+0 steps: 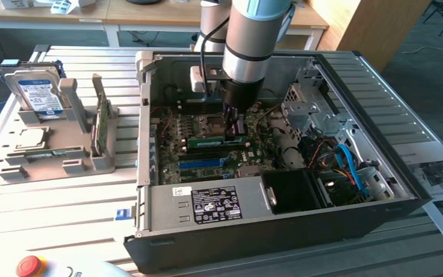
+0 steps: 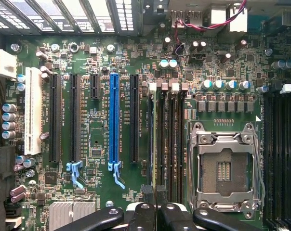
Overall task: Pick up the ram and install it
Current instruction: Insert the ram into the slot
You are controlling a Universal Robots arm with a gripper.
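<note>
While the tool [image 1: 237,131] is clamped on the ram [image 1: 214,140], the stick sits directly beneath it, lengthwise along the memory slots [image 2: 170,144].

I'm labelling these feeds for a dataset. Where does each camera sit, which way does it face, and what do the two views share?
Exterior view: off the arm, above the open computer case, looking down into it; shows the arm and its gripper shut on the ram.
Wrist view: on the wrist, facing straight down onto the motherboard; the gripper's black fingers show.
Shared: the gripper, the blue slot and the CPU socket.
</note>
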